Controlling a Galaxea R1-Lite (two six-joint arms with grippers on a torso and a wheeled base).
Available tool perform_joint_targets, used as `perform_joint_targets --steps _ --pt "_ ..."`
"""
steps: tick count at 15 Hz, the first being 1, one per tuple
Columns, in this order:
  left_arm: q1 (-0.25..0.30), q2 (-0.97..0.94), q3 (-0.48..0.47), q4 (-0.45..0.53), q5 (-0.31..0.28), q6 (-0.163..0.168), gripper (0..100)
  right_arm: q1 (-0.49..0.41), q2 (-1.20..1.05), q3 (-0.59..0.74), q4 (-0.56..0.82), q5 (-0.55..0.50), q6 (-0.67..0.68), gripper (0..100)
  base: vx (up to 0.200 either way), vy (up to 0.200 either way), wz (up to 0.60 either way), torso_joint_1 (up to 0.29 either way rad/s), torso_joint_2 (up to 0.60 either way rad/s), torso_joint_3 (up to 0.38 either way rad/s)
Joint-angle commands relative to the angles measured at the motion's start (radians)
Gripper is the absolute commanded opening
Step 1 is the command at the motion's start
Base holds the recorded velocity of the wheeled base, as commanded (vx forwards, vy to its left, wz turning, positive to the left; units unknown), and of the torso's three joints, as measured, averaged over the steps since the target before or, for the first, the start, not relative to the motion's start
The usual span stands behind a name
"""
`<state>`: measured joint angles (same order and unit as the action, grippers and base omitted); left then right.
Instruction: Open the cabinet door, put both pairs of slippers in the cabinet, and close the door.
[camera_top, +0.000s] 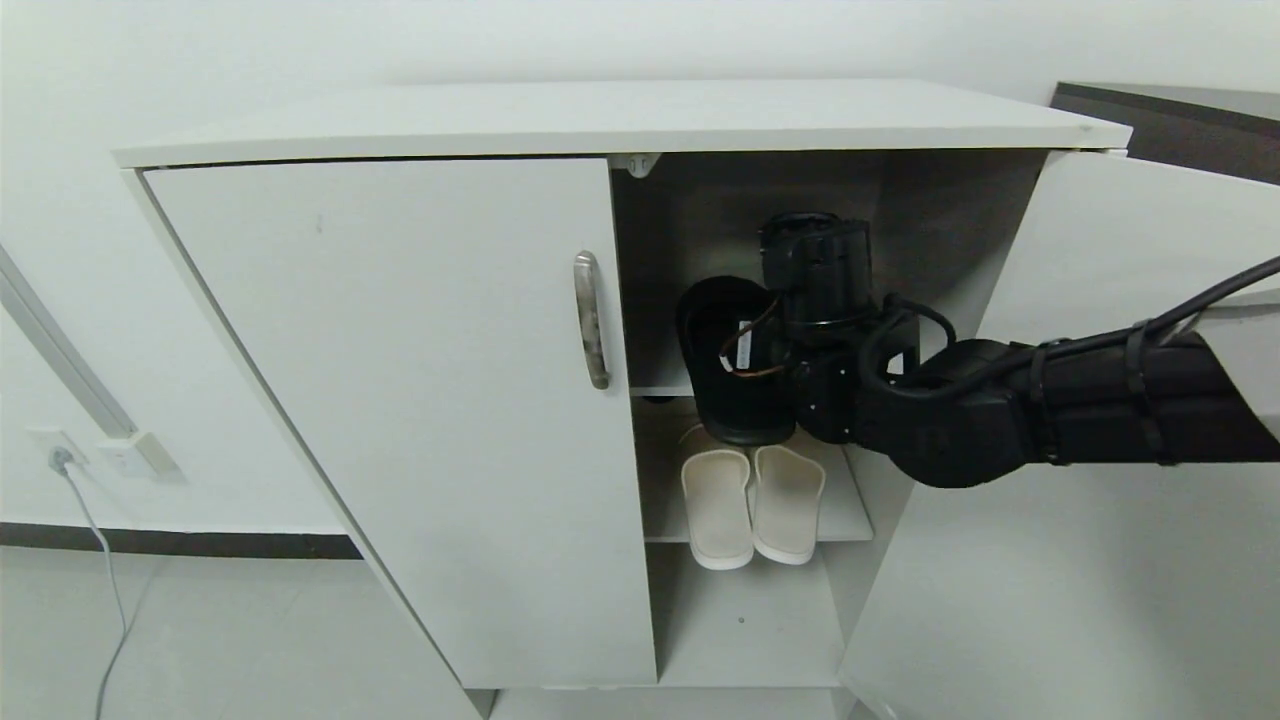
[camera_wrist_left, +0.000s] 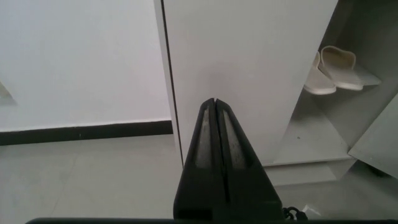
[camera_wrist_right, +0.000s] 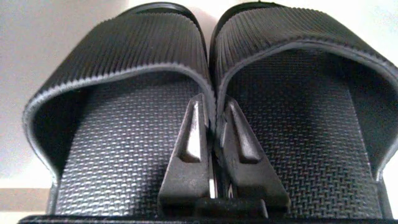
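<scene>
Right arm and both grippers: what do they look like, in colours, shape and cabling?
The right arm is black and chunky, with black cables strapped along it by bands and a thin reddish-brown wire near the wrist. The left gripper is black, with two long tapering fingers bearing grey inset pads. The right gripper has the same black fingers with grey wedge-shaped insets.

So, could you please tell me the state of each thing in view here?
Right cabinet door: open.
Left cabinet door: shut.
White slippers: side by side on a shelf inside.
Black slippers: clamped together, in the cabinet opening.
Right gripper: jaws shut on the black pair.
Left gripper: jaws shut, empty.
</scene>
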<state>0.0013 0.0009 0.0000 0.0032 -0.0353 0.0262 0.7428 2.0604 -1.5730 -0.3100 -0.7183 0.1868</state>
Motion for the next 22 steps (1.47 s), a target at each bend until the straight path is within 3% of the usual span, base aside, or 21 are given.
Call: perform_joint_targets --steps 1,7,17,18,22 --pt "0.0 0.001 0.0 0.0 0.0 0.0 0 -0.022 0.055 -0.094 0.043 0.0 0.0 0 0.0 0.0 0.0 0.0 0.0 0.0" --pt "0.0 0.001 0.0 0.0 0.022 -0.005 0 -0.056 0.133 -0.256 0.097 -0.007 -0.001 0 0.0 0.0 0.0 0.0 0.0 0.0" --pt "0.0 0.001 0.0 0.0 0.029 -0.005 0 -0.063 0.156 -0.262 0.097 -0.007 -0.001 0 0.0 0.0 0.0 0.0 0.0 0.0" --pt "0.0 0.001 0.0 0.0 0.029 -0.006 0 -0.063 0.156 -0.259 0.097 -0.007 -0.001 100 0.0 0.0 0.0 0.0 0.0 0.0" --pt "0.0 0.001 0.0 0.0 0.029 -0.008 0 -0.06 0.142 -0.246 0.097 -0.007 0.0 100 0.0 0.0 0.0 0.0 0.0 0.0"
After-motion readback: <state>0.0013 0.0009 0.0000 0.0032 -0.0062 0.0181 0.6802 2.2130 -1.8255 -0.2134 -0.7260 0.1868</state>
